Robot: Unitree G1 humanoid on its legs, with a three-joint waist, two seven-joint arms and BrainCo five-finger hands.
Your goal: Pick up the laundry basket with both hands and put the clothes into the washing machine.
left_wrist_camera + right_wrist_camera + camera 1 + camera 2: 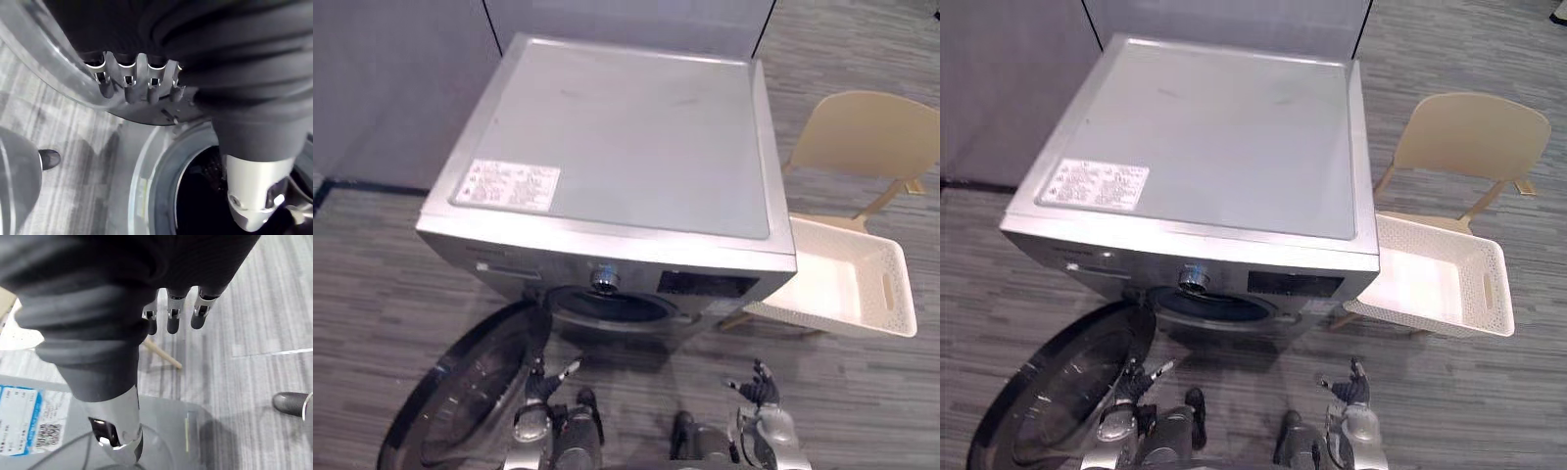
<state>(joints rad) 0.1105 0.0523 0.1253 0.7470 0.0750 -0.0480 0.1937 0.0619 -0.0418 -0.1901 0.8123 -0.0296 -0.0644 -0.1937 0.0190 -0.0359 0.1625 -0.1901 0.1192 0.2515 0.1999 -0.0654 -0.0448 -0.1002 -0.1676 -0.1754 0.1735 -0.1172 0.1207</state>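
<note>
Down in the left eye view, we saw the washing machine (626, 137) standing on the grey floor (372, 294), with a white label (507, 185) at the front left corner of its top. A silver dial (604, 279) sat on its front panel, just above the dark drum opening (607, 306). The round door (460, 392) hung wide open to the left of that opening. The left hand (543, 384) hovered low beside the door's right edge, and the right hand (759, 389) hovered low off the machine's front right corner, well apart from the left one.

In the right eye view, the white laundry basket (1498, 304) rested on the seat of a beige chair (1474, 137), just beside the machine's right side near its front right corner. Its pale inner bottom lay in plain sight, and neither hand touched it.

In the left wrist view, the left hand's fingers (128, 88) were loose and straight in a row, close to the curved rim of the door, and its thumb (252, 196) pointed apart from them over the drum opening. The hand was released and held nothing. The drum was too dark for us to tell what lay inside.

In the right wrist view, the right hand's fingers (172, 318) hung straight over the floor, with the thumb (117, 431) apart before the machine's front. That hand too was released and gripped nothing.
</note>
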